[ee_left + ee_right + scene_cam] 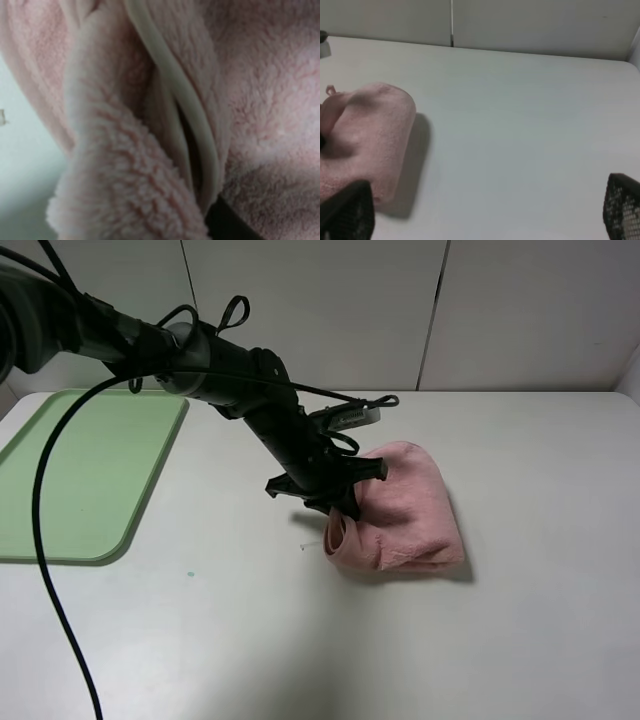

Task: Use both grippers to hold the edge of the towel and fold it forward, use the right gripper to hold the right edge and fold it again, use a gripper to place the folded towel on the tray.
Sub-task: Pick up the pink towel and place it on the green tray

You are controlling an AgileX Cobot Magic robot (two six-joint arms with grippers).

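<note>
White table (520,640); pale panelled wall (330,310) behind, dark vertical seams; soft even light.

surface (520,640): white, matte, meeting pale wall panels at far edge | tray (80,475): light green, flat, low rim, at left edge toward far-left corner | towel (410,515): pink, fluffy, folded into a bundle, near middle, well apart from tray | tiny green speck (189,574): just off tray's near corner
</note>
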